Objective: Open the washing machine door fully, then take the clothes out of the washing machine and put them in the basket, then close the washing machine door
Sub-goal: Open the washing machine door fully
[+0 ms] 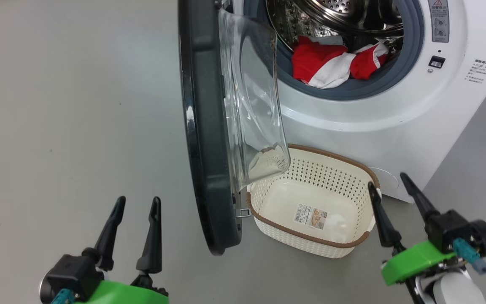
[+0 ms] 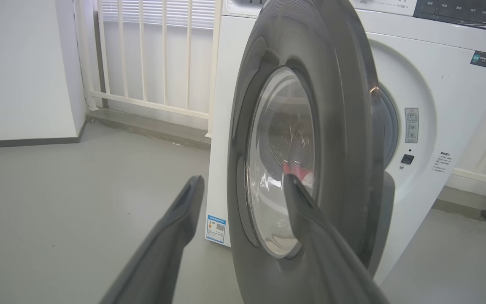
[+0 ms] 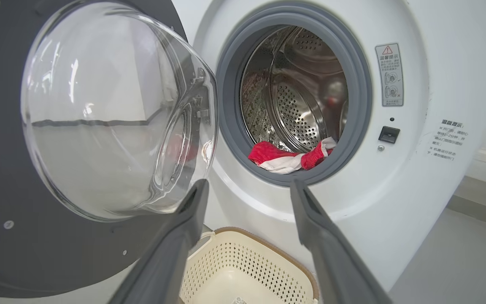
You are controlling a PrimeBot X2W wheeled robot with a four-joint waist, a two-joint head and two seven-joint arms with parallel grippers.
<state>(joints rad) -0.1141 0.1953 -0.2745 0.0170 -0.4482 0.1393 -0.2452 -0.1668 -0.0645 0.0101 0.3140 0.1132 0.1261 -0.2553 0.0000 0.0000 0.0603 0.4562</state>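
Observation:
The washing machine (image 1: pixel 395 105) stands with its door (image 1: pixel 205 126) swung out edge-on toward me, the glass bowl (image 1: pixel 255 105) bulging to the right. Red and white clothes (image 1: pixel 331 63) lie at the drum's front lip (image 3: pixel 287 158). The cream basket (image 1: pixel 314 202) sits empty on the floor below the opening (image 3: pixel 243 274). My left gripper (image 1: pixel 137 202) is open, low and left of the door's outer face (image 2: pixel 310 147). My right gripper (image 1: pixel 388 179) is open, beside the basket's right end, and its fingers (image 3: pixel 188 228) point at the drum.
Grey floor (image 1: pixel 78 105) spreads out to the left of the door. In the left wrist view a white railing (image 2: pixel 154 55) and a white wall (image 2: pixel 19 67) stand behind the machine's left side. A blue label (image 2: pixel 216 228) marks the machine's lower front.

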